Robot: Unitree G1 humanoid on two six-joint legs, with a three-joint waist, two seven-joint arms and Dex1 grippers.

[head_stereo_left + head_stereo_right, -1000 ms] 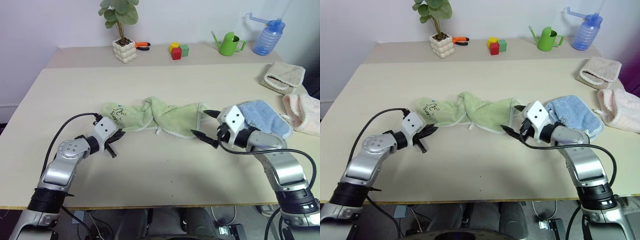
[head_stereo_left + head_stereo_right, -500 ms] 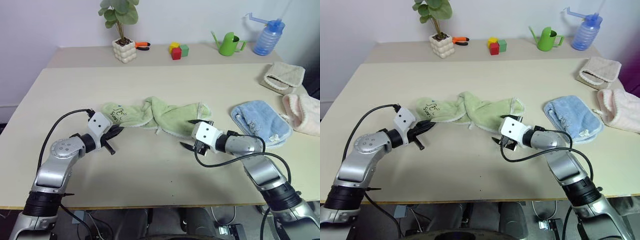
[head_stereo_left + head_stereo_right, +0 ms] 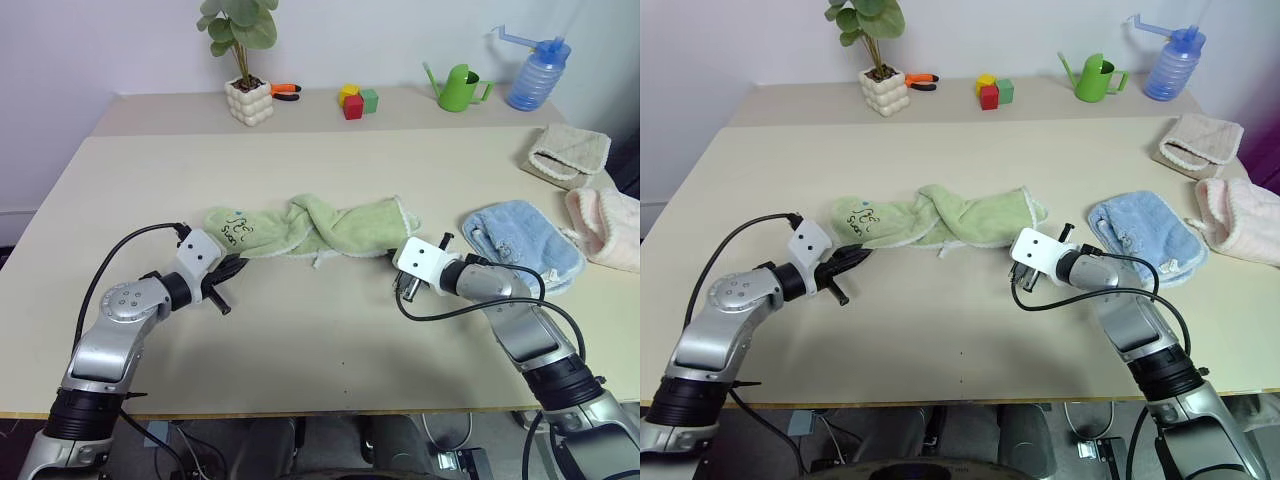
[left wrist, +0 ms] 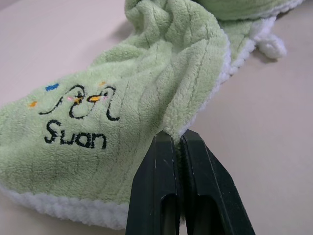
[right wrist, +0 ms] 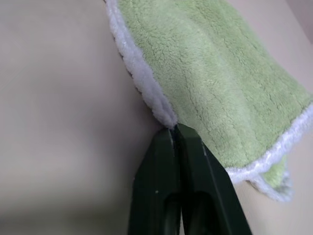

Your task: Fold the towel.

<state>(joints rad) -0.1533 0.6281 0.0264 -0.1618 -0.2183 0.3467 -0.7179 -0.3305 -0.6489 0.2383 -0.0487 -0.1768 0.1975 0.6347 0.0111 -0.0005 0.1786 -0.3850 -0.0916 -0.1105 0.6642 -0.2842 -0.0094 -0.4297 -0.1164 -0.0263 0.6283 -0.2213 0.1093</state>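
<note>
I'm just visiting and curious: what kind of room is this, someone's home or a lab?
Probably a lab or test room set up like a home: a plain table holds the towel, toy blocks and a potted plant.

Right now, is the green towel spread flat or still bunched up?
Bunched up. The towel lies twisted into a long rope-like strip on the table, with folds crossing at its middle; each gripper pinches one end's whitish edge.
</note>
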